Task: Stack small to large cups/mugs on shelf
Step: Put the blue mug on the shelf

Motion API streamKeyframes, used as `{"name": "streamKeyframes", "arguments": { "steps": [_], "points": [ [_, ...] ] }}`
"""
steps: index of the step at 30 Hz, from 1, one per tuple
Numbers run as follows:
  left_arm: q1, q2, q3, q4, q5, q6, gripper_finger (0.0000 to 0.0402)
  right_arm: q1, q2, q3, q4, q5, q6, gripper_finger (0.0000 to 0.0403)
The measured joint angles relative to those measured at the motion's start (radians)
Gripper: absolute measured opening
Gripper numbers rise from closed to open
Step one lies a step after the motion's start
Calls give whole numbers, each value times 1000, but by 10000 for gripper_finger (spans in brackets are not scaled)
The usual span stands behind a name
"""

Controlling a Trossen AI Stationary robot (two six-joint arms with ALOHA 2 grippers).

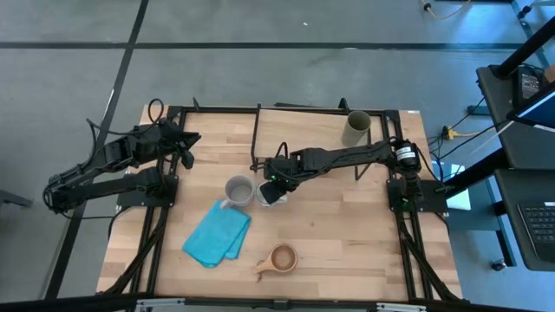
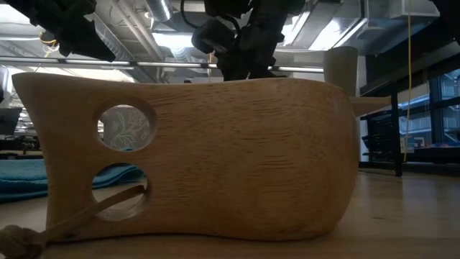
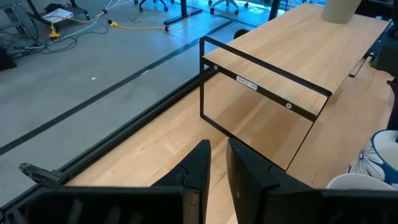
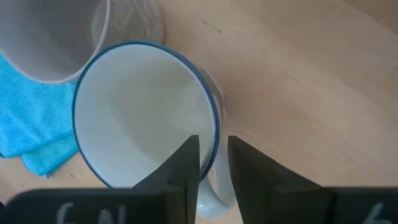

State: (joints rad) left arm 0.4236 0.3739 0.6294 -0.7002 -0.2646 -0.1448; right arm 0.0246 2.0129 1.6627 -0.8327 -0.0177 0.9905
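- High view: the olive-green tumbler (image 1: 356, 128) is already seen standing on the shelf (image 1: 303, 121), at its end nearest the right arm's base.
- Three vessels are left on the counter (image 1: 347, 234) in front of the shelf: the grey mug (image 1: 238, 191), the white mug (image 1: 270, 194) touching it, and the wooden cup (image 1: 281, 257) farthest from the shelf.
- The right end effector (image 4: 212, 163) is narrowed on the white mug's rim — one finger inside, one outside by the handle; a lift is judged not yet made.
- The left end effector (image 3: 217, 171) is kept narrow and empty, beside the shelf's far end.
- A blue cloth (image 1: 217, 234) lies near the grey mug, away from the shelf; the path to the shelf is judged unobstructed — only the grey mug crowds the grasp.
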Motion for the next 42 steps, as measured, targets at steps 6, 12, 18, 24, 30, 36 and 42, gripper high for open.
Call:
{"name": "streamKeyframes", "arguments": {
  "steps": [6, 12, 18, 24, 30, 36, 42],
  "points": [
    [0, 0, 0, 0, 0, 0, 47, 0, 0, 0, 4, 0, -5, 85],
    [0, 0, 0, 0, 0, 0, 47, 1, 1, 0, 6, 0, -4, 85],
    [0, 0, 0, 0, 0, 0, 47, 1, 1, 0, 6, 0, -1, 85],
    [0, 0, 0, 0, 0, 0, 47, 2, 1, 0, 2, -1, 0, 75],
    [0, 0, 0, 0, 0, 0, 47, 6, 2, 0, 0, -1, 22, 72],
    [0, 0, 0, 0, 0, 0, 47, 8, 2, 0, 0, -3, 27, 99],
    [0, 0, 0, 0, 0, 0, 47, 8, 2, 0, 0, -2, 25, 86]
  ]
}}
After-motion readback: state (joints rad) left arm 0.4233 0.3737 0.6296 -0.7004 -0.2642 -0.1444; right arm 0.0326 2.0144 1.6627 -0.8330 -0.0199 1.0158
